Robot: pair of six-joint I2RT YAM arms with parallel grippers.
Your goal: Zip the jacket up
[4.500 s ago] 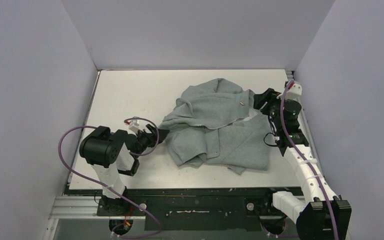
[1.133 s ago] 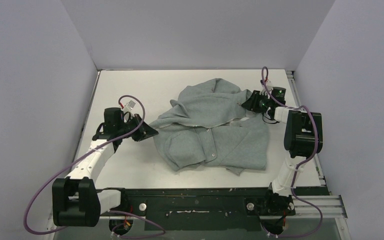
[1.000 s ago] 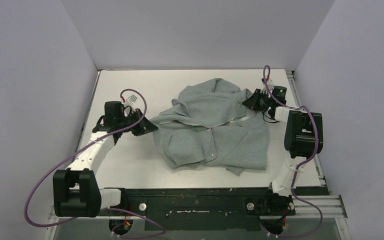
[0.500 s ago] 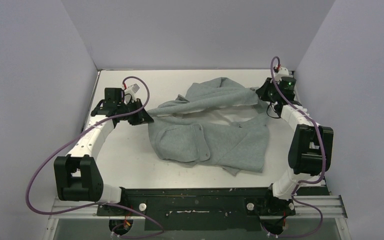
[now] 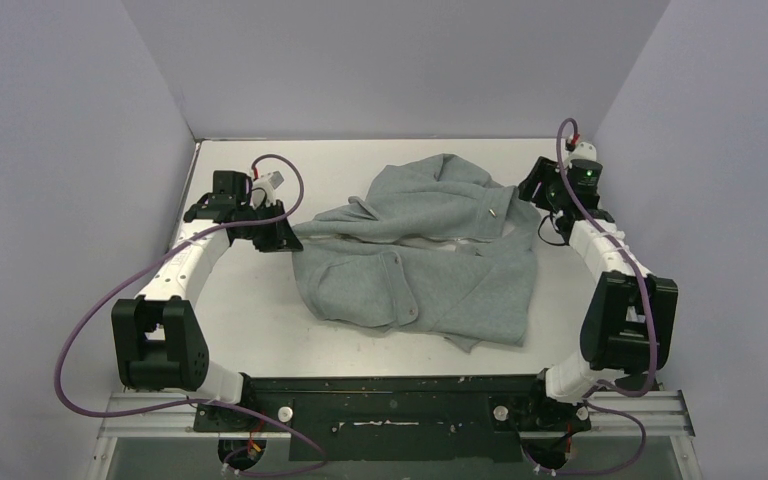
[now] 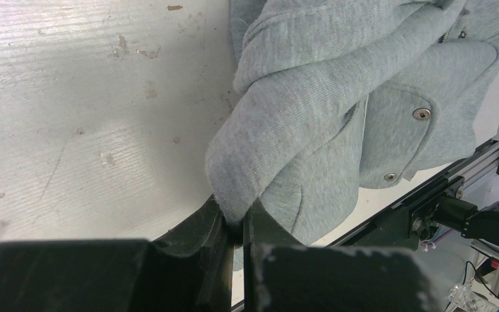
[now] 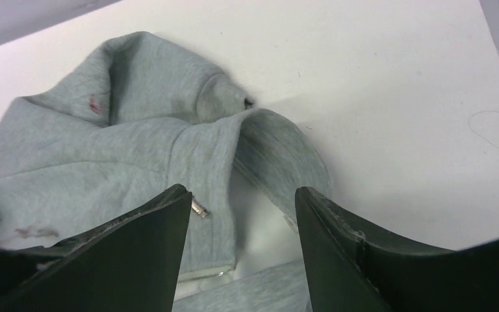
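Note:
The light grey jacket (image 5: 430, 260) lies crumpled in the middle of the table, partly spread, with a folded panel across its top. My left gripper (image 5: 285, 232) is shut on a fold at the jacket's left edge (image 6: 266, 156), and the fabric is pinched between its jaws (image 6: 239, 221). My right gripper (image 5: 532, 192) stands open just above the jacket's far right corner (image 7: 104, 149), with nothing between its fingers (image 7: 242, 195). A small metal zipper pull (image 7: 199, 209) and a strip of pale zipper tape (image 7: 266, 182) lie below the open jaws. The pull also shows from above (image 5: 493, 211).
Two metal snaps (image 6: 420, 114) sit on a pocket flap. The white table (image 5: 250, 330) ends at a black rail (image 5: 410, 395) along the near side. Purple-grey walls close in on the left, back and right.
My right gripper has opened, let go of the jacket and drawn back towards the far right. My left gripper has pulled its fold leftwards and farther away, stretching the jacket wider.

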